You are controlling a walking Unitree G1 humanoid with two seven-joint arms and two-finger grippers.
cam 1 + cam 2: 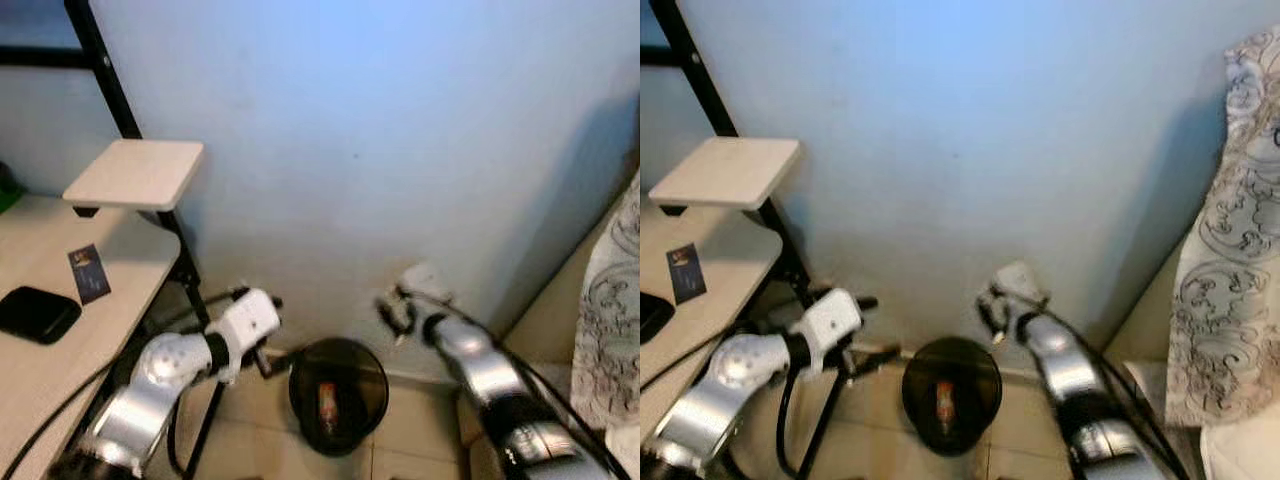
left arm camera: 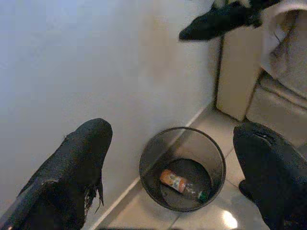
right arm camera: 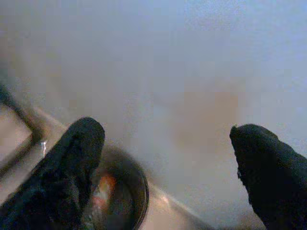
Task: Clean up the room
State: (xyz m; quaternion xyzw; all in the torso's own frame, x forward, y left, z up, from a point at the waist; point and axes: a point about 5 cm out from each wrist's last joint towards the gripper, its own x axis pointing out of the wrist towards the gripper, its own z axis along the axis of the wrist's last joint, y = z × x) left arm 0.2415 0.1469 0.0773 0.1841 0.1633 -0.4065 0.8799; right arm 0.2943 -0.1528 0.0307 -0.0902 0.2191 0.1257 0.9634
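Observation:
A black mesh bin (image 1: 338,393) stands on the tiled floor against the blue wall. Inside it lies an orange bottle (image 1: 326,400). My left gripper (image 1: 275,330) hangs just left of the bin and above its rim, open and empty. My right gripper (image 1: 395,312) hovers above the bin's right side near the wall, also open and empty. The left wrist view looks down into the bin (image 2: 182,167) at the bottle (image 2: 180,183) between wide-spread fingers (image 2: 81,158). In the right wrist view the bin rim (image 3: 136,187) and the bottle (image 3: 103,189) show dimly.
A light wooden desk (image 1: 60,350) stands at the left with a black case (image 1: 38,312), a small card (image 1: 89,272) and a raised shelf (image 1: 135,172) on a black frame (image 1: 110,80). Patterned fabric (image 1: 610,330) hangs at the right. A cable runs along my left arm over the desk.

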